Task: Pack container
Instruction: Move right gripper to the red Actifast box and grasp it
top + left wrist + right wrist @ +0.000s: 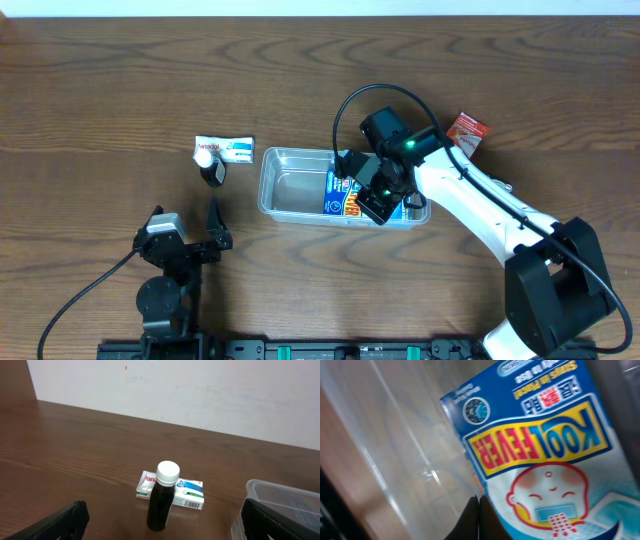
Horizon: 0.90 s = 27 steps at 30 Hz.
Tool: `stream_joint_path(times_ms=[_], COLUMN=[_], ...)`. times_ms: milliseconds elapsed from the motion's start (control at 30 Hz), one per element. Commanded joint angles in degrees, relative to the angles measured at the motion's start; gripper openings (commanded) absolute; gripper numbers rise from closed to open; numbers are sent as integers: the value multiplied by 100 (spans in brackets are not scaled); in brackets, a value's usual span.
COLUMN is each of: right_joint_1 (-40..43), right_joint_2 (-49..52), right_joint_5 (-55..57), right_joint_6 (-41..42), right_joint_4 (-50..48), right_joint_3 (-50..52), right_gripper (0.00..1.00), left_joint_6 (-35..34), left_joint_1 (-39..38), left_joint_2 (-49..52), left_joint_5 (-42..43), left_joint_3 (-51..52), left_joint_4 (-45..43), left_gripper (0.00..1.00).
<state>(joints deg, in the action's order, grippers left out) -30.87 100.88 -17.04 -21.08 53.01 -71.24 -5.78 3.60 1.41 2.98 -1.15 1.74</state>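
Here, glossy blue carton (343, 195) sits in clear rect. container (292, 186).

Straight ahead of the left fingers (65, 521), in line with the gap between them and well apart from both, a dark bottle (161, 505) with a white cap stands upright on the brown wooden table (60, 445). Just behind it, farther from those fingers, a white carton (189, 495) printed green and blue lies flat; whether the two touch I cannot tell. A white wall (200, 390) rises past the table's far edge. Close against the right fingers (470, 525) is a blue carton (545, 450), its red KOOL FEVER lettering upside down, a cartoon baby's face nearer the fingers. A small red packet (466, 130) lies well apart from them, farther out and to the side
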Motion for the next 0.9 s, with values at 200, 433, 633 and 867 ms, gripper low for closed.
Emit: stream_joint_path(times_ms=[200,433,633,867], right_joint_1=[13,463,1215,2354], right_joint_2=[4,4,7,7], right_joint_5=[166,750,737,780], right_joint_6=[181,492,498,1965], right_joint_4=[859,1541,1591,1521], right_joint_3=[-1626,-3486,-3681,-3324], right_gripper=[4,99,99,99], left_joint_6=[13,13,13,13], left_joint_1=[24,24,24,24], left_joint_2=[-4,-4,-4,-4], left_joint_5=[-61,-61,-61,-61], left_joint_3=[92,92,92,92], left_joint_4=[214,214,214,214], left_gripper=[98,98,98,98])
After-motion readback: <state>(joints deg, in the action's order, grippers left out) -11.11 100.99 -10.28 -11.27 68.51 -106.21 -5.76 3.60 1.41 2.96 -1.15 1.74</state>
